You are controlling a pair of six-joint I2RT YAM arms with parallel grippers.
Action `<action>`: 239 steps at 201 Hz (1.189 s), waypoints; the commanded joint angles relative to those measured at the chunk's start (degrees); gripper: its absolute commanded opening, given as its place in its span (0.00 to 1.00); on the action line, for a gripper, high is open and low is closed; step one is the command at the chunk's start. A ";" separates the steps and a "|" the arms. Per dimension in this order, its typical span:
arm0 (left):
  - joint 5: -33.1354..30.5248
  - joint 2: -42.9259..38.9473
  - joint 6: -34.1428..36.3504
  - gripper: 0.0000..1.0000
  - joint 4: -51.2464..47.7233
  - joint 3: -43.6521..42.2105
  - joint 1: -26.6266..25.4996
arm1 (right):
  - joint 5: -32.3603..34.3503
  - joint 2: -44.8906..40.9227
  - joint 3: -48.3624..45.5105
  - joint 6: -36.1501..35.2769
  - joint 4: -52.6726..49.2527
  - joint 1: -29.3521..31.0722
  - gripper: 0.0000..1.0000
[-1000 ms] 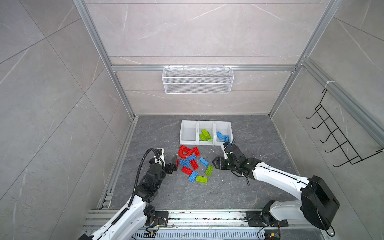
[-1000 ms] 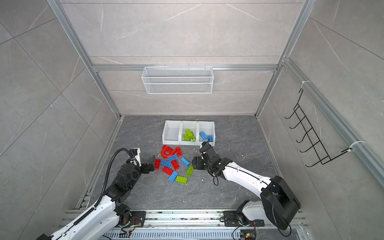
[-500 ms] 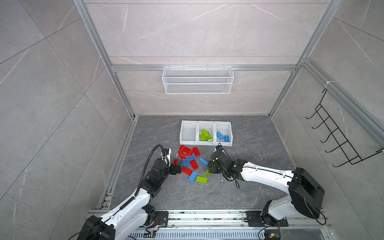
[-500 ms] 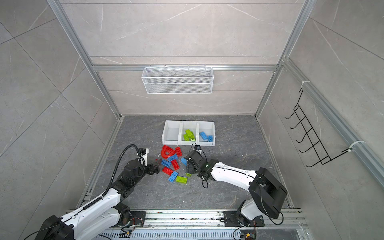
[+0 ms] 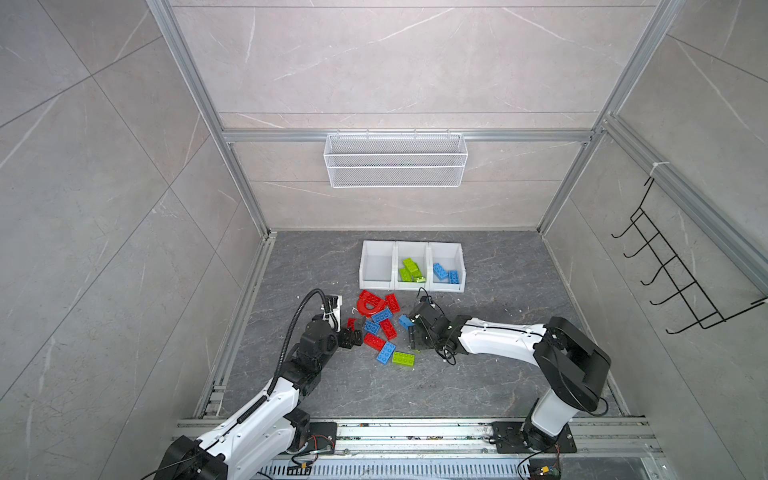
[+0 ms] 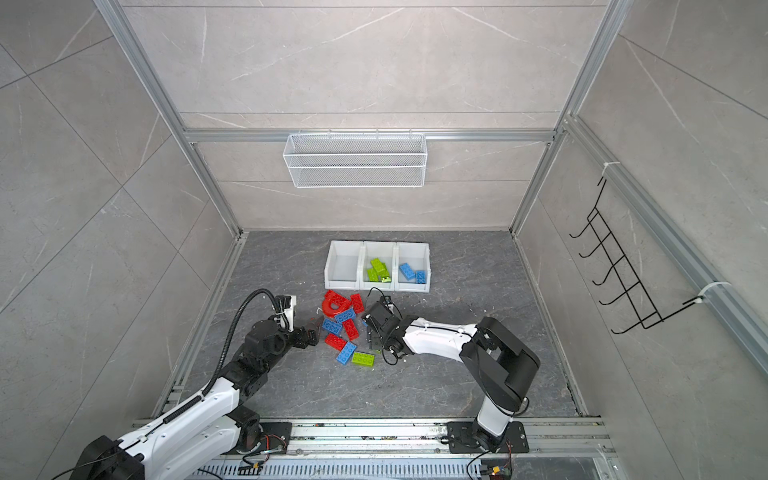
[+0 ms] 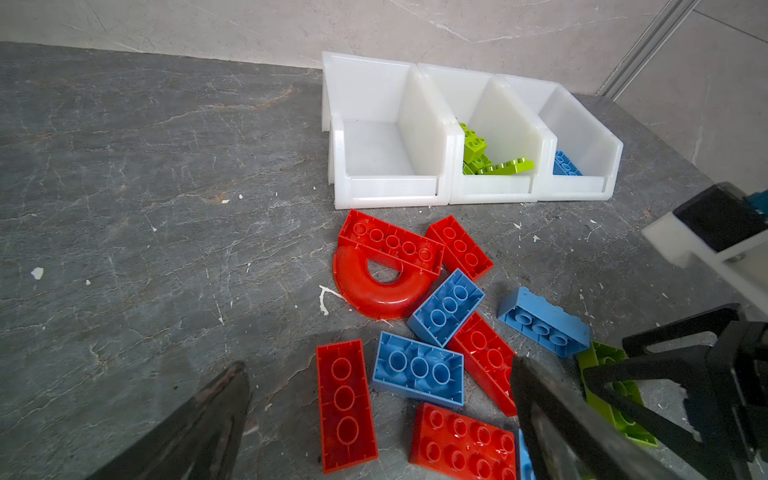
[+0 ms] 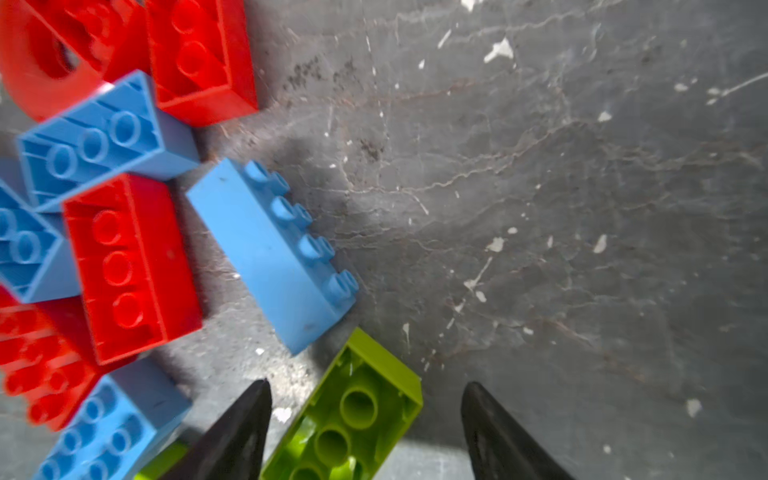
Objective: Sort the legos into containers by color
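Loose red, blue and green legos lie in a pile in front of the three white containers. The left container is empty, the middle one holds green legos, and the right one holds blue legos. My right gripper is open, its fingers on either side of an upside-down green lego without touching it. A blue lego lies on its side just beyond. My left gripper is wide open at the pile's left edge, over an upside-down red lego and a blue one.
A red arch piece lies closest to the containers. Another green lego lies at the pile's near edge. A white wire basket hangs on the back wall and a black hook rack on the right wall.
My right gripper has swung from beside the containers down and left onto the pile, over the green lego, and its jaws have widened a little. My left gripper has moved in to the pile's edge.
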 commanded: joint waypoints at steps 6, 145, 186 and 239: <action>-0.68 -0.94 1.08 1.00 1.57 1.39 0.34 | 2.12 0.12 1.32 -0.73 -3.32 0.30 0.74; -3.36 -4.25 1.23 1.00 -0.57 1.05 0.35 | -0.58 -5.02 2.14 -0.92 -11.32 -0.33 0.75; -4.13 -4.63 1.23 1.00 -0.72 1.00 0.39 | -3.24 -1.02 3.95 -0.96 -10.32 -0.32 0.75; -3.54 -4.45 1.11 1.00 -0.64 1.01 0.34 | -3.89 4.62 5.99 -0.92 -10.35 -0.32 0.71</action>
